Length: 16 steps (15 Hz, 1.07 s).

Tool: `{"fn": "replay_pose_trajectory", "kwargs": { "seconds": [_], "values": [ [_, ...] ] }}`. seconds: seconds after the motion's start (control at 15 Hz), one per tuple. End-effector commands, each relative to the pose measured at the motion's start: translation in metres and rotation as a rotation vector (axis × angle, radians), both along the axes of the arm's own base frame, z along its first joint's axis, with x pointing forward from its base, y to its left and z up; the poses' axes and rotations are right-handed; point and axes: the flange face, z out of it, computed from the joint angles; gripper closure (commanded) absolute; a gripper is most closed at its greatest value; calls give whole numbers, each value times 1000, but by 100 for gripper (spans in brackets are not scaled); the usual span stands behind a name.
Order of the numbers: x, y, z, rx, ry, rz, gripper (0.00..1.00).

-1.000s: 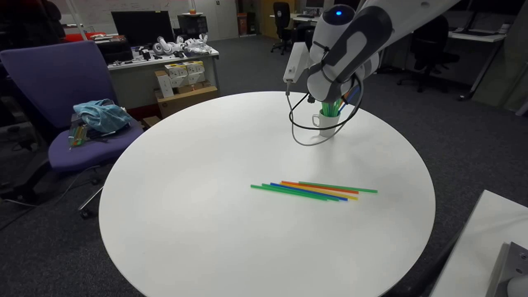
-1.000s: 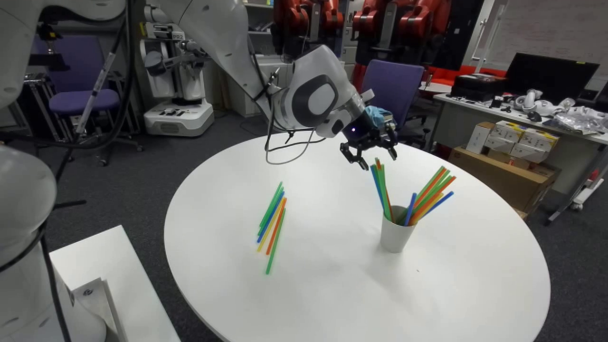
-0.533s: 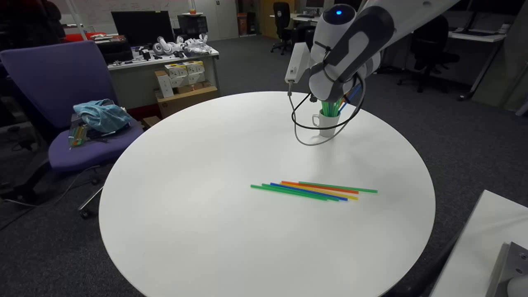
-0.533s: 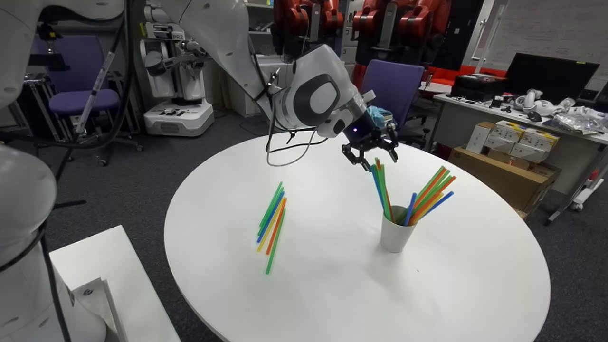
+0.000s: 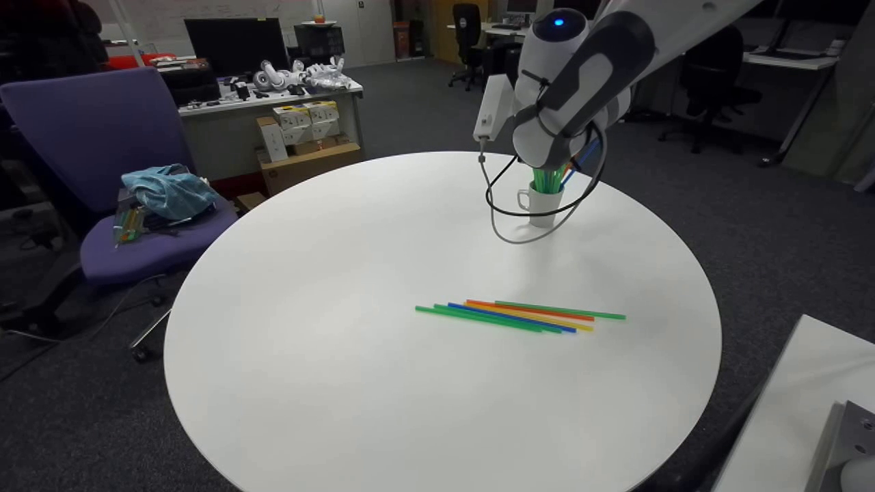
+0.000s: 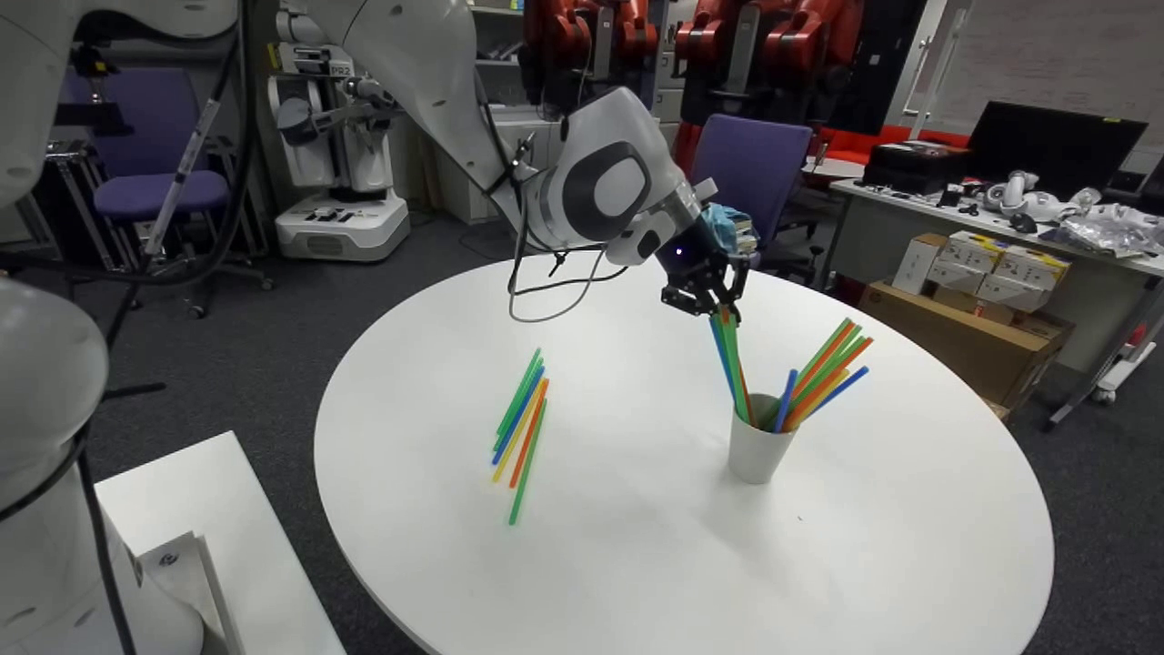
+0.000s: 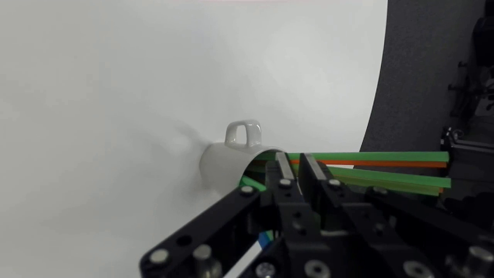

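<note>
My gripper [image 6: 725, 314] is at the upper ends of a leaning bundle of blue, green and orange straws [image 6: 732, 368]. These straws stand in a white mug [image 6: 760, 455], and more straws [image 6: 827, 377] lean out the opposite way. In the wrist view the two fingers [image 7: 285, 168] stand nearly together with a narrow dark gap. Green straws [image 7: 405, 156] pass behind them, and a blue straw end [image 7: 264, 239] shows beside the left finger. Whether any straw is pinched is hidden. In an exterior view the wrist hides the gripper above the mug [image 5: 543, 208].
A row of green, blue, yellow and orange straws [image 5: 513, 318] lies flat on the round white table [image 5: 307, 376]. Cables [image 5: 509, 213] hang from the wrist near the mug. A purple chair [image 5: 102, 150] and a white side table [image 6: 218, 528] stand by the table.
My fingers have come from wide apart to almost together at the straw tops. The arm has shifted only slightly towards the bundle. Mug and straws look unmoved.
</note>
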Motion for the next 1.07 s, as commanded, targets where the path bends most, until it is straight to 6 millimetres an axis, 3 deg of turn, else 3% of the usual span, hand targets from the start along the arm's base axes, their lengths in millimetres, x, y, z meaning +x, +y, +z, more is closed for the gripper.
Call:
{"fn": "replay_pose_trajectory", "kwargs": {
  "seconds": [0.0, 0.47, 1.0],
  "values": [
    [-4, -4, 13, -1, 22, 10, 100],
    [-4, -3, 20, -8, 17, 16, 100],
    [-6, 7, 81, 5, -78, 43, 100]
  ]
}}
